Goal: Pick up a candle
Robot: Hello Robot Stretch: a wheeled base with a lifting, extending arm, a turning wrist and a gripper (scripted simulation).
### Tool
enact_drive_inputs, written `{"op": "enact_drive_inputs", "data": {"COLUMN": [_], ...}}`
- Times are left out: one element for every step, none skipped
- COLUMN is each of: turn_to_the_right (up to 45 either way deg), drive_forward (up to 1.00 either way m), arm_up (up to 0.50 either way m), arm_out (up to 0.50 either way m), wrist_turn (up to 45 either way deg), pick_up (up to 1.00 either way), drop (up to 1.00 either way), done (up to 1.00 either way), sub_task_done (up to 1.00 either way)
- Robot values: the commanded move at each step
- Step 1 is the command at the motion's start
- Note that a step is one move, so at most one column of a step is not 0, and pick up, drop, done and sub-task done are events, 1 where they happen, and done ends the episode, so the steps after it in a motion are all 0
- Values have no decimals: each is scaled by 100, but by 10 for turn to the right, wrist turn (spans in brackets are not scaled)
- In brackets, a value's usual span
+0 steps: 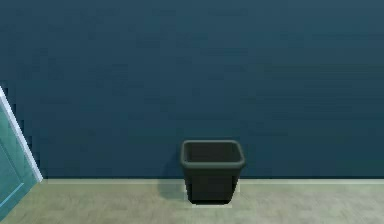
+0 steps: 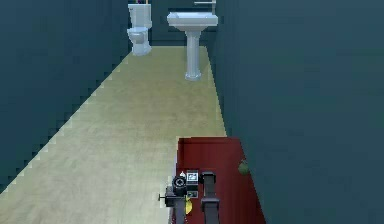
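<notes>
Tool (image 2: 175, 196) of the robot, shown at the bottom of the arm side view, just left of the dark arm (image 2: 210, 203) that rises from the lower edge. Both are seen over a dark red table (image 2: 215, 158), whose top takes up the lower middle of that view. Small white squares with black marks (image 2: 191, 178) are seen at the arm's far end, with the tool's dark body beside them. As the table top lies directly behind the tool, it cannot be told whether anything is held.

A small olive blob (image 2: 243, 169) is seen at the table's right edge, close to the dark wall (image 2: 310, 100) and to the right of the arm, apart from the tool. It is too small to be named with certainty as the candle.

Beyond the table, a beige floor (image 2: 140, 120) is shown running between dark walls. At its far end a white toilet (image 2: 138, 25) is seen on the left and a white pedestal sink (image 2: 193, 35) just to its right, the sink set against the right-hand wall.

In the forward view, a dark bin (image 1: 212, 170) is shown standing on the floor against a dark teal wall, slightly right of the middle. A pale blue panel (image 1: 14, 150) is seen at the left edge
</notes>
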Motion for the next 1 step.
{"op": "enact_drive_inputs", "data": {"turn_to_the_right": [0], "drive_forward": [0], "arm_up": [0], "arm_out": [0], "wrist_turn": [450], "pick_up": [0], "drop": [0], "done": [0], "sub_task_done": [0]}}
